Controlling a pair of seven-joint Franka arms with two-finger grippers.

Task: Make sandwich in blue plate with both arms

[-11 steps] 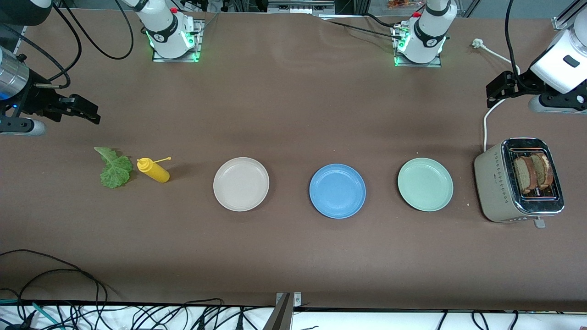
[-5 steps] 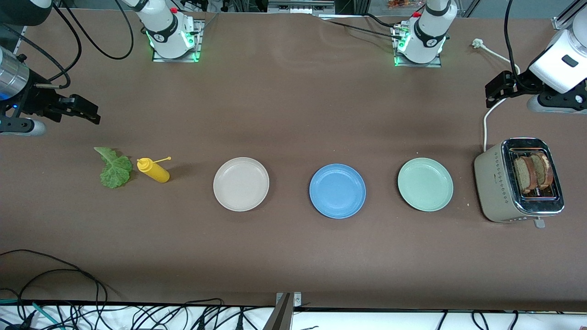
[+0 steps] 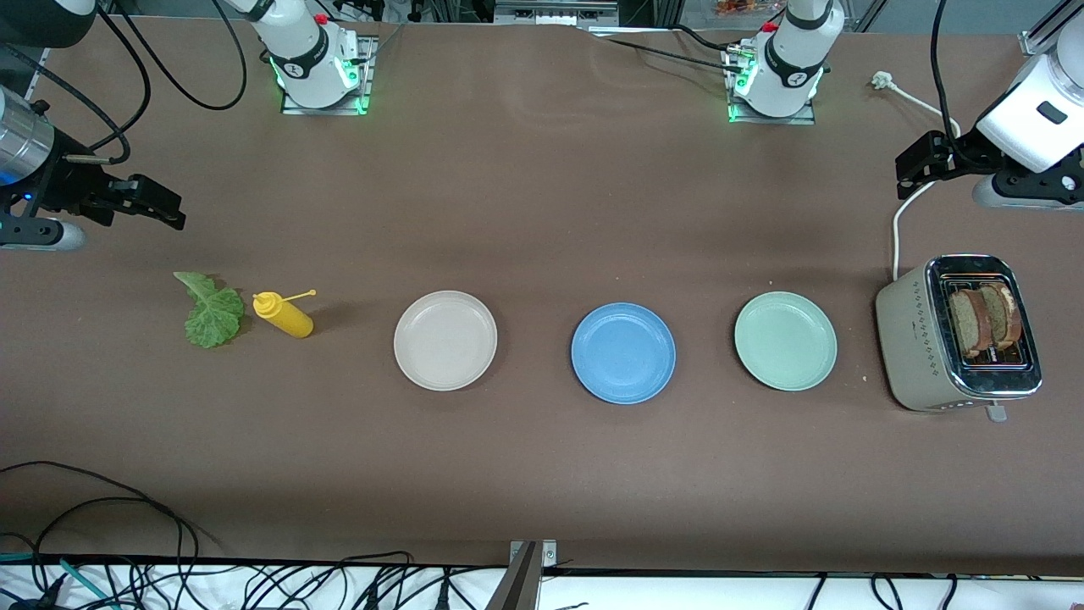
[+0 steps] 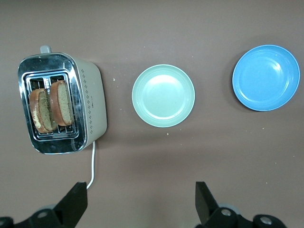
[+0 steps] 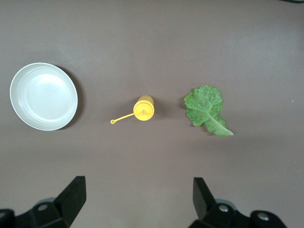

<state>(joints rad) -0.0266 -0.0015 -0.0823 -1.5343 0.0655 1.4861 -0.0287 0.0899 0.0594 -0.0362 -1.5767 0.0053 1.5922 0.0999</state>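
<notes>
The brown counter point(image 3: 542, 212) carried two white arms, their bases along the edge farthest from the front camera. The left tool point(image 3: 919, 161) hung over bare counter near the left arm's end, jaws spread wide and released, grasping nothing. The right tool point(image 3: 161, 203) hung over bare counter near the right arm's end, likewise released and empty.

One beige toaster point(image 3: 927, 339) stood at the left arm's end of the counter, with two slices of brown bread point(image 3: 982, 320) upright in its slots, crusts darker than the crumb.

Three round plates lay in a row along the middle of the counter, well apart from one another. The blue plate point(image 3: 623, 352), sky-blue, shallow and raised at the rim, sat in the centre and held nothing. One mint-green plate point(image 3: 785, 341) lay toward the toaster, and one beige plate point(image 3: 445, 340) toward the right arm's end.

One crinkled green lettuce leaf point(image 3: 208, 312) lay flat near the right arm's end, with one yellow squeeze bottle point(image 3: 284, 315) just beside it, between leaf and beige plate.
</notes>
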